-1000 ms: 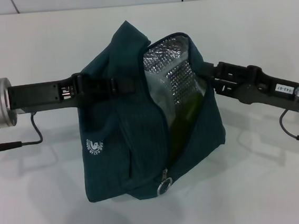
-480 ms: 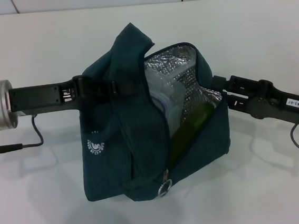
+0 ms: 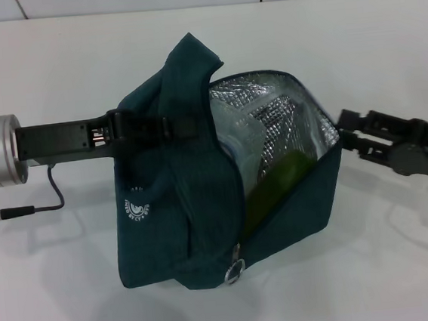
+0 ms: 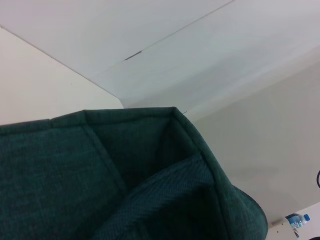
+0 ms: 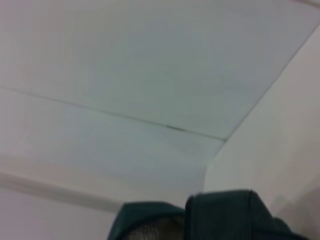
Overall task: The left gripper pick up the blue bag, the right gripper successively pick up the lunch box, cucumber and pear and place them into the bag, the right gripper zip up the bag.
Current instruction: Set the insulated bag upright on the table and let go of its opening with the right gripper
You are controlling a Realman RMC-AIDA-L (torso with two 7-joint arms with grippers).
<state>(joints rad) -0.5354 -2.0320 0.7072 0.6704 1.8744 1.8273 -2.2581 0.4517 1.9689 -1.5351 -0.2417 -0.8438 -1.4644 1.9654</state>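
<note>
- Blue bag resting on the white table, mouth gaping toward the robot's right, silver foil lining exposed.
- Inside the mouth: cucumber leaning against the lower lip, clear lunch box tucked behind it; pear hidden from sight.
- Zipper ring pull hanging at the low front corner, zip undone.
- Small white logo on the near side panel.
- Left end effector reaching in from the left, clamped on the bag's upper fabric beside the raised handle; fingertips buried in cloth.
- Right end effector just outside the bag's open rim on the right, apart from the fabric; finger spread impossible to judge.
- Left wrist view: teal fabric folds, pale wall and a small water bottle in the lower right corner.
- Right wrist view: bag's top edge low in frame, pale surfaces beyond.
</note>
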